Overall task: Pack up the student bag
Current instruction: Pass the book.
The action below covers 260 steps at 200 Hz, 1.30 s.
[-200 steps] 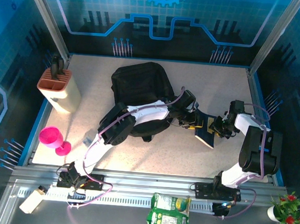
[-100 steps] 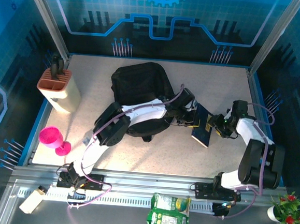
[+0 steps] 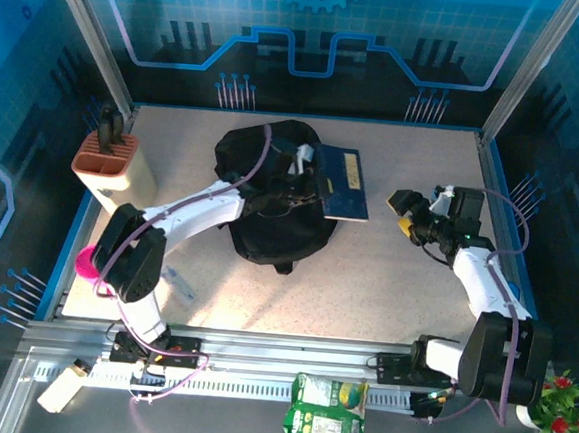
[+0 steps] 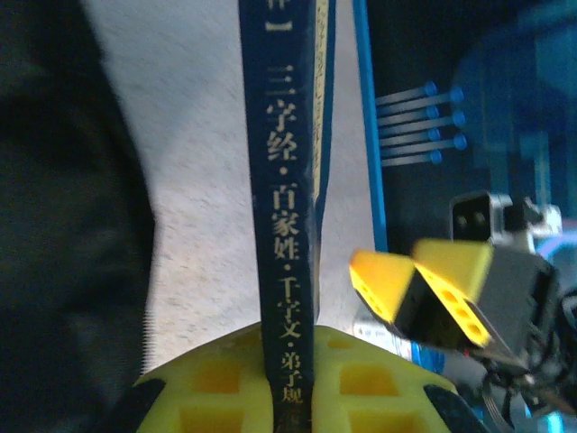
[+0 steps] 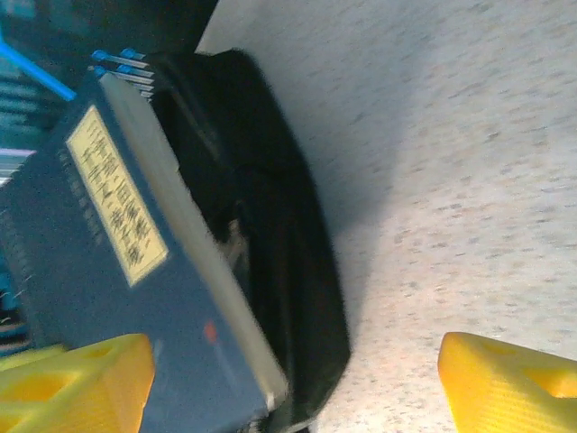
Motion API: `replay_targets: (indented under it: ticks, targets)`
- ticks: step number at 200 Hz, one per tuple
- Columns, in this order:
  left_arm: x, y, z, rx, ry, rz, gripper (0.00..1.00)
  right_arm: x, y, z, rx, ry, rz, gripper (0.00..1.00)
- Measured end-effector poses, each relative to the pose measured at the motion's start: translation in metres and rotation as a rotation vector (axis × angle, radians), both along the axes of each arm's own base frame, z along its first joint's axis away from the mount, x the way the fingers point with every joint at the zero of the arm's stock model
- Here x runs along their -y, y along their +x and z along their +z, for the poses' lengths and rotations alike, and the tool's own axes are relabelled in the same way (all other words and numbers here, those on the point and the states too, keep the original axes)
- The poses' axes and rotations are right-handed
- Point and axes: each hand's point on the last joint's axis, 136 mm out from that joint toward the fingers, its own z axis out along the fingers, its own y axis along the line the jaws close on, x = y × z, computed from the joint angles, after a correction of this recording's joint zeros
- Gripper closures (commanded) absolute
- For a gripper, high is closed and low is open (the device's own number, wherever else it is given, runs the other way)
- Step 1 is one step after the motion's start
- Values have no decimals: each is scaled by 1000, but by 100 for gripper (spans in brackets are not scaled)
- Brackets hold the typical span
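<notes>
The bag (image 3: pixel 278 238) is soft black cloth, matt. The book (image 3: pixel 340 185) has a smooth dark blue cover with a faint sheen, a cream paper label, gilt lettering down the spine and pale paper page edges. The bench (image 3: pixel 394 285) looks matt, pale and finely speckled, like stone-pattern laminate. The left gripper (image 4: pixel 288 397) has matt yellow plastic fingers (image 4: pixel 207 390) with moulded pockets; the right gripper (image 4: pixel 410 281) has the same plastic. The rail (image 3: pixel 299 350) is dull silver metal.
</notes>
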Motion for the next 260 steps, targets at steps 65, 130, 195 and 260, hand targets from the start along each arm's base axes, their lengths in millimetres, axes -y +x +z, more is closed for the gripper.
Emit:
replay_targets:
  ticks: [65, 130, 195, 260]
  targets:
    - [-57, 8, -8, -8, -154, 275, 98, -61, -2, -3, -12, 253, -21, 19]
    - [-54, 21, 13, 5, -326, 341, 98, -125, 10, 10, -8, 414, 56, 23]
    - [-51, 27, 5, -31, -372, 362, 98, -160, 24, 17, 11, 495, 72, 31]
    - [-51, 27, 7, -36, -391, 367, 97, -161, 37, 20, 38, 531, 46, 60]
